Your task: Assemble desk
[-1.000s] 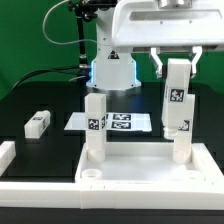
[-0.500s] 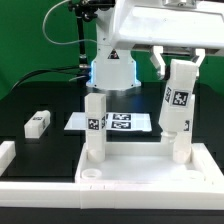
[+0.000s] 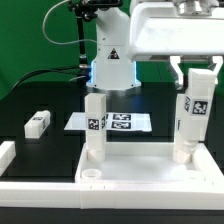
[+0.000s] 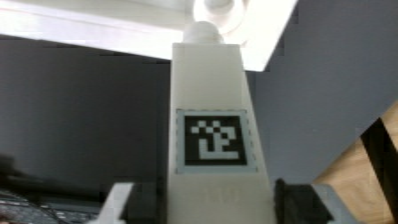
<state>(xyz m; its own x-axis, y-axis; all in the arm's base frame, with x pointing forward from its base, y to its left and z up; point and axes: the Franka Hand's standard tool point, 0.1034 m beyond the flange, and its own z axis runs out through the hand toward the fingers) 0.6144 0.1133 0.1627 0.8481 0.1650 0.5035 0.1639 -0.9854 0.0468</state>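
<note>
Exterior view | one white tagged block leg (image 3: 95, 125) stands at white rimmed plastic tray-top (image 3: 130, 178) far left | claw (image 3: 197, 71) clamps third leg (image 3: 192, 115) over far right, where a second stands | fourth leg (image 3: 38, 123) lies loose on the left | roughly half done

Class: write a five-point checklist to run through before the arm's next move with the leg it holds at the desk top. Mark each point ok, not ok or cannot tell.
1. Jaws shut on the held leg: ok.
2. Held leg upright: not ok, it leans slightly in the exterior view.
3. Its lower end seated in the desk top: cannot tell.
4. Standing legs upright on the desk top: ok.
5. Spare leg lying well apart from the desk top: ok.
</note>
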